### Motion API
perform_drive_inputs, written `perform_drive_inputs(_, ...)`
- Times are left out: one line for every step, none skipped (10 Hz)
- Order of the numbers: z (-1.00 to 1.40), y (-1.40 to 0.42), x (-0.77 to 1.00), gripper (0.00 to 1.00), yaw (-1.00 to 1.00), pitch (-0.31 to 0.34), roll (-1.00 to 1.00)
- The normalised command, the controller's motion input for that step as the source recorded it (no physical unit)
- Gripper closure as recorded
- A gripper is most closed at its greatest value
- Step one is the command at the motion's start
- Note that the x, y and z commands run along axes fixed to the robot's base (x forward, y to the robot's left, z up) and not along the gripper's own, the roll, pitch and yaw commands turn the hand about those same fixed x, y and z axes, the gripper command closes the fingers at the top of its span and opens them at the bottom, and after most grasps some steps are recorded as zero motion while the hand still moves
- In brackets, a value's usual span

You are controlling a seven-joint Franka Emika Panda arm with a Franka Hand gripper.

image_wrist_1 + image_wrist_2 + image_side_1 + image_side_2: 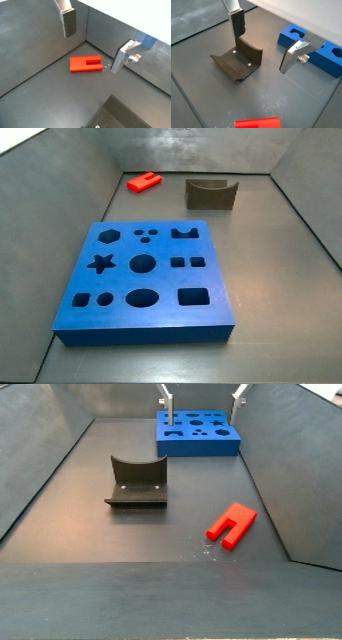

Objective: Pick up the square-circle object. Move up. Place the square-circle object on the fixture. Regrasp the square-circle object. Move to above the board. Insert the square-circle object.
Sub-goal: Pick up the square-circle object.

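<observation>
Gripper [93, 42] fingers stand wide apart and empty in a wrist view, away from the small bright red plastic square-circle object [85, 64] lying flat on the grey floor. In a wrist view I see the dark olive notched fixture [238, 61] between the fingers, the blue slab board [311, 49] behind. In a side view the red piece [231, 524] lies apart from the fixture [136, 481].

Dark grey floor [287, 278] — grey walls [54, 434] around.
</observation>
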Motion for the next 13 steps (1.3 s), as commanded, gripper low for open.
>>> perform_drive_inputs(-0.09, 0.08, 0.0, 0.0, -0.23, -0.007, -0.03)
perform_drive_inputs(-0.22, 0.13, -0.09, 0.0, -0.63, -0.084, -0.06)
perform_drive_inputs(-0.24, 0.22, -0.01, 0.0, -0.59, -0.123, -0.1)
perform_drive_inputs(-0.25, 0.19, -0.04, 0.0, -0.6, -0.144, -0.11)
perform_drive_inputs(-0.21, 0.18, -0.01, 0.0, -0.6, -0.166, -0.13)
perform_drive_inputs(-0.22, 0.18, 0.0, 0.0, -0.6, -0.171, -0.13)
perform_drive_inputs(-0.27, 0.25, 0.0, 0.0, -0.55, -0.181, -0.15)
perform_drive_inputs(-0.31, 0.23, 0.0, 0.0, -0.57, -0.18, -0.13)
perform_drive_inputs(-0.38, 0.28, 0.0, 0.0, -0.57, -0.143, -0.08)
perform_drive_inputs(-0.43, 0.32, 0.0, 0.0, -0.56, -0.129, -0.07)
perform_drive_inputs(-0.43, 0.31, 0.0, 0.0, -0.57, -0.121, -0.06)
perform_drive_inputs(-0.4, 0.3, 0.0, 0.0, -0.57, -0.127, -0.07)
perform_drive_inputs(-0.4, 0.31, 0.0, 0.0, -0.56, -0.12, -0.07)
